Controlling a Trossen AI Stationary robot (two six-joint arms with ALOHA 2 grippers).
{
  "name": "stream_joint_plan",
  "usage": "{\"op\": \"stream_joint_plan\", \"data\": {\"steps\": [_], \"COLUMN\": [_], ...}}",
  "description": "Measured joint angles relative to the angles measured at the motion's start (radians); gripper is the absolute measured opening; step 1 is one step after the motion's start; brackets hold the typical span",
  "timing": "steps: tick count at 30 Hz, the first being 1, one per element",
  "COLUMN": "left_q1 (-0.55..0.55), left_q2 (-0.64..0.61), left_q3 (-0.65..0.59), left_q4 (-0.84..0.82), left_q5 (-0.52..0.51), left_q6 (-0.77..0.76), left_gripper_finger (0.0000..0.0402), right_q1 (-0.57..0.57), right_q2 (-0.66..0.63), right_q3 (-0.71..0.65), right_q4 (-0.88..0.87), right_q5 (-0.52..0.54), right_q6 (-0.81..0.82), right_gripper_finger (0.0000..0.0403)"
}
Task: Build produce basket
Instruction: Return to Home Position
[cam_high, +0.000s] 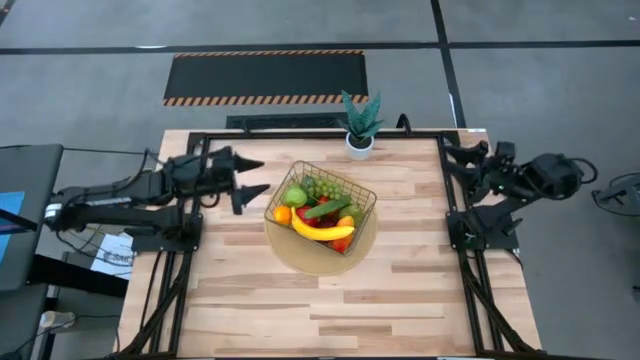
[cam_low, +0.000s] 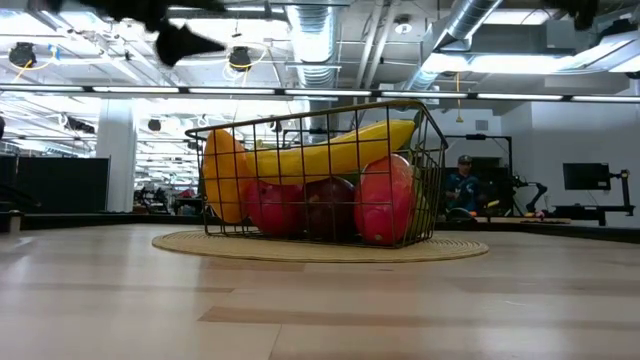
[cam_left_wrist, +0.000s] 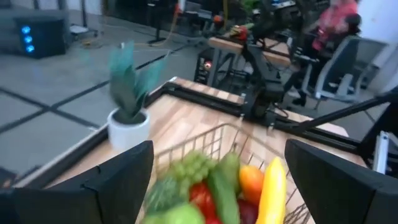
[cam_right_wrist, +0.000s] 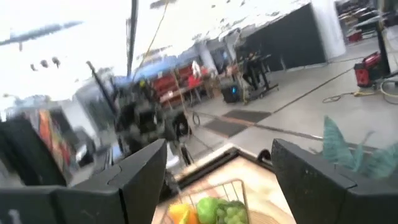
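Produce (cam_high: 320, 230) fills the basket (cam_high: 337, 178); homing seems in hand. Left gripper (cam_high: 257, 177), fingers spread at nine o'clock, should retract; right gripper (cam_high: 453, 160) moves spread at three

— What colours are in the basket (cam_high: 366, 197)?
— Its wire is gold-tan, an open grid. Inside I see a yellow banana (cam_high: 322, 231), light green grapes (cam_high: 325, 186), a dark green cucumber (cam_high: 328, 209), an orange piece (cam_high: 283, 214) and red pieces (cam_low: 385, 200).
— And around it?
— Under it is a round tan mat (cam_high: 320, 264). The table (cam_high: 400, 300) is pale wood planks. Farther off there's a white pot (cam_high: 359, 146) with teal-green leaves (cam_high: 362, 115), and beyond it a black floor mat (cam_high: 265, 75) edged in orange-and-black stripes. My left gripper (cam_high: 256, 178) is black.
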Motion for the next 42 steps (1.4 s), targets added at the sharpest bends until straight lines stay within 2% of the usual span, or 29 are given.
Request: {"op": "stream_joint_plan", "data": {"steps": [4,9,13,19,26,33,38,42], "left_q1": [0.0,0.0,0.0,0.0,-0.029,-0.086,-0.117,-0.121], "left_q2": [-0.17,-0.383,-0.534,-0.704,-0.701,-0.707,-0.707,-0.707], "left_q3": [-0.149,-0.276,-0.346,-0.442,-0.528,-0.564,-0.565,-0.564], "left_q4": [-0.011,-0.086,-0.129,-0.17,-0.135,-0.116,-0.113,-0.12], "left_q5": [-0.056,-0.15,-0.177,-0.178,-0.173,-0.2,-0.217,-0.219], "left_q6": [-0.055,-0.125,-0.175,-0.271,-0.34,-0.351,-0.31,-0.307], "left_gripper_finger": [0.0349,0.0349,0.0349,0.0349,0.0349,0.035,0.035,0.035], "right_q1": [-0.006,-0.006,-0.006,-0.006,-0.006,-0.022,-0.039,-0.05], "right_q2": [-0.113,-0.229,-0.234,-0.234,-0.233,-0.219,-0.219,-0.218], "right_q3": [-0.099,-0.219,-0.311,-0.467,-0.688,-0.687,-0.687,-0.686], "right_q4": [0.0,0.001,0.003,0.139,0.458,0.358,0.351,0.308], "right_q5": [-0.007,-0.006,-0.005,-0.031,-0.111,-0.126,-0.248,-0.205], "right_q6": [0.0,-0.008,0.001,0.025,0.03,0.047,0.053,0.041], "right_gripper_finger": [0.0311,0.0311,0.0311,0.0311,0.0311,0.0311,0.0311,0.0311]}}
